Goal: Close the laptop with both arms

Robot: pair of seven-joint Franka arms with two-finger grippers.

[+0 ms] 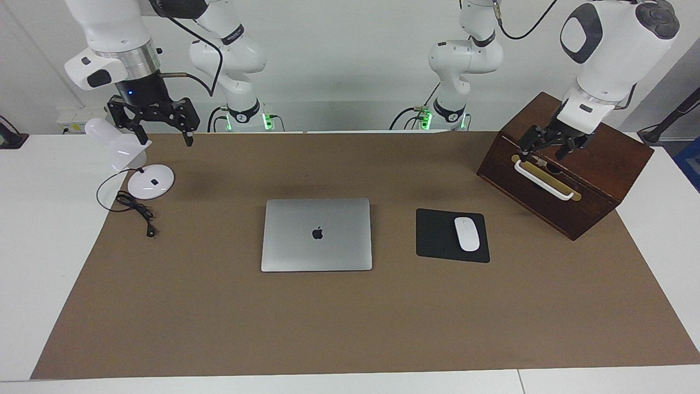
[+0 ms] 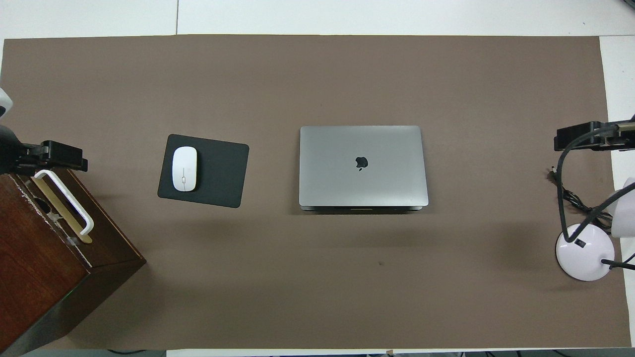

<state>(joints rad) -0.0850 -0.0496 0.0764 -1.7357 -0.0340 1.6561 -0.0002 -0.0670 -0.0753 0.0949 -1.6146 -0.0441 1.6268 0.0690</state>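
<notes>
The silver-grey laptop (image 1: 316, 234) is lying closed and flat in the middle of the brown table mat (image 1: 350, 328), its lid with the dark apple logo facing up. In the overhead view (image 2: 363, 166) a thin dark seam is showing along the laptop's edge nearest the robots.

Just beside the laptop, toward the left arm's end of the table, a white mouse (image 1: 467, 233) is sitting on a black mouse pad (image 1: 437, 235). Farther toward that end, and nearer to the robots than the laptop, a dark wooden box (image 1: 596, 164) with a white handle (image 1: 543, 180) is standing at an angle. The left gripper (image 1: 544, 148) is hanging over the box's top edge just above the handle, fingers spread and gripping nothing.

Well apart from the laptop, toward the right arm's end, a white desk lamp (image 1: 147, 180) is standing with its black cord (image 1: 134, 208) coiled beside it. The right gripper (image 1: 164, 131) is hovering over the mat's edge near the lamp, its fingers parted and empty. Neither gripper is touching the laptop.
</notes>
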